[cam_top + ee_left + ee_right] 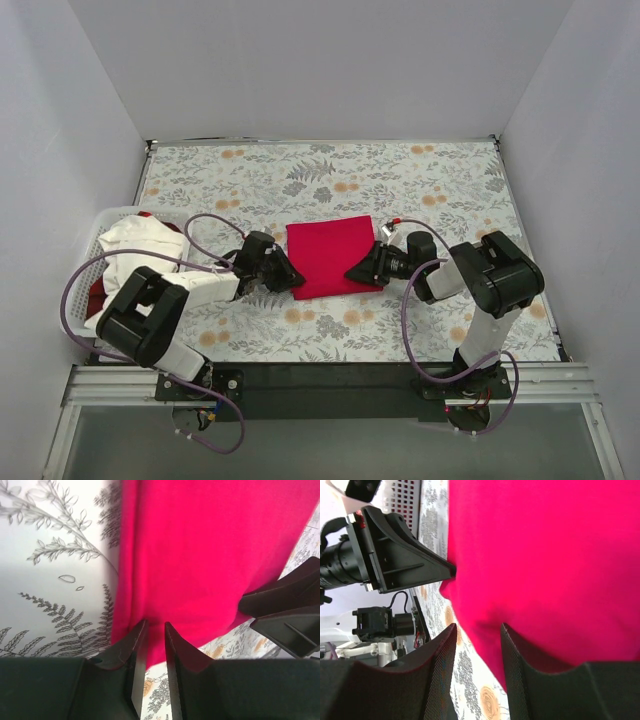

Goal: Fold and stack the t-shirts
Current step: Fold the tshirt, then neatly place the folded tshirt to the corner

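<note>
Cloth [420,180] holds one red t-shirt [330,255]; basket [100,228] holds one white t-shirt [135,242].

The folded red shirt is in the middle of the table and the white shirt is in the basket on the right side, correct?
No. The basket with the white shirt stands at the left side, not the right; the top external view shows it. The folded red shirt is indeed in the middle.

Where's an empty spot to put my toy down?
Bare: the far strip of the flowery cloth, beyond the red t-shirt, and the strip on its near side. Crowded: the middle, where the left gripper and right gripper flank the shirt, and the basket at left.
</note>
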Motion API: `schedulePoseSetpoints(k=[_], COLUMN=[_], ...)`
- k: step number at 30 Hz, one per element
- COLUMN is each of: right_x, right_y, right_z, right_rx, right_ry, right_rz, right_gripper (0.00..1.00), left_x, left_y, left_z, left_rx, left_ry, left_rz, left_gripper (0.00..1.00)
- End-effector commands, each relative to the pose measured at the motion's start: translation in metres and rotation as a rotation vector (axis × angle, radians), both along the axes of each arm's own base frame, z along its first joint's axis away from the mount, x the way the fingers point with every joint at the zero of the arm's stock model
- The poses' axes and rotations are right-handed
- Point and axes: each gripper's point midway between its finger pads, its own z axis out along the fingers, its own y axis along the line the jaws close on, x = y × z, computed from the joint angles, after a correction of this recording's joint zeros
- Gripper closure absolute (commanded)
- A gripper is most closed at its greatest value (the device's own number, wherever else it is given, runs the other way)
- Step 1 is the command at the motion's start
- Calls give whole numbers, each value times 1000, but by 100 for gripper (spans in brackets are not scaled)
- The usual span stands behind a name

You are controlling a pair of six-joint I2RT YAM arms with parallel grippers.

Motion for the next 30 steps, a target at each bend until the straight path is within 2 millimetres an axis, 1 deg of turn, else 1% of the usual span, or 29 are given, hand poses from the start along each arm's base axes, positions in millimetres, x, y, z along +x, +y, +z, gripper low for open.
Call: schedulePoseSetpoints(k=[1,2,3,4,5,6,7,8,9,10,11,12,13,14,15,16,17,18,19,20,21,22,23,24,25,26,27,30], right_x=[1,1,3,4,7,8,12,18,25,20,24,33,24,30,33,34,31,29,30,25,24,23,18,16,13,10,8,4], right_y=[-9,-9,-10,-12,-12,-15,-16,-19,-21,-28,-35,-38,-48,-57,-62,-67,-80,-87,-91,-101,-106,-110,-115,-117,-119,-122,-123,-127], right_z=[-9,-5,3,5,7,6,16,19,25,26,24,34,32,35,40,53,49,51,64,61,64,73,72,75,82,81,86,85], right_rx=[-19,-11,-10,-23,-43,-82,-107,-142,-174,-230,-289,-322,-394,-454,-486,-515,-589,-621,-636,-686,-706,-711,-735,-738,-733,-738,-733,-738], right_ry=[-53,-62,-88,-99,-114,-81,-152,-169,-190,-187,-185,-212,-186,-200,-215,-236,-219,-216,-247,-224,-232,-254,-244,-251,-271,-271,-288,-297], right_rz=[20,30,31,35,30,30,42,19,9,15,-12,-31,-17,-55,-71,-85,-97,-106,-123,-139,-145,-163,-171,-177,-190,-195,-203,-212], right_gripper=[53,54,54,54,54,54,54,54,53,52,52,52,51,50,49,47,45,44,39,38,36,32,32,32,29,29,29,29], left_x=[-9,-9,-6,-8,-5,-4,-1,0,2,-1,-1,-1,-6,-5,-5,-8,-6,-6,-6,-6,-2,0,1,5,8,8,11,13], left_y=[5,6,5,9,10,13,21,25,28,34,37,43,48,48,49,50,50,49,50,49,45,44,44,40,39,37,35,34], left_z=[-14,-12,-6,-6,5,10,16,20,30,33,36,36,34,37,37,31,31,30,23,22,23,23,18,20,20,14,14,2], left_rx=[13,15,14,42,43,63,111,135,150,187,208,236,272,281,288,308,313,318,331,335,333,334,349,346,349,359,361,380], left_ry=[36,37,28,43,17,7,11,10,-9,13,15,13,34,31,37,58,60,65,86,88,87,90,100,94,93,107,104,123], left_rz=[11,12,12,18,23,21,47,54,61,69,74,83,73,70,68,60,58,53,50,45,41,40,33,29,28,21,18,11], left_gripper=[80,80,79,77,73,71,68,62,59,56,53,46,42,38,33,33,33,33,33,34,35,38,39,41,42,43,44,47])
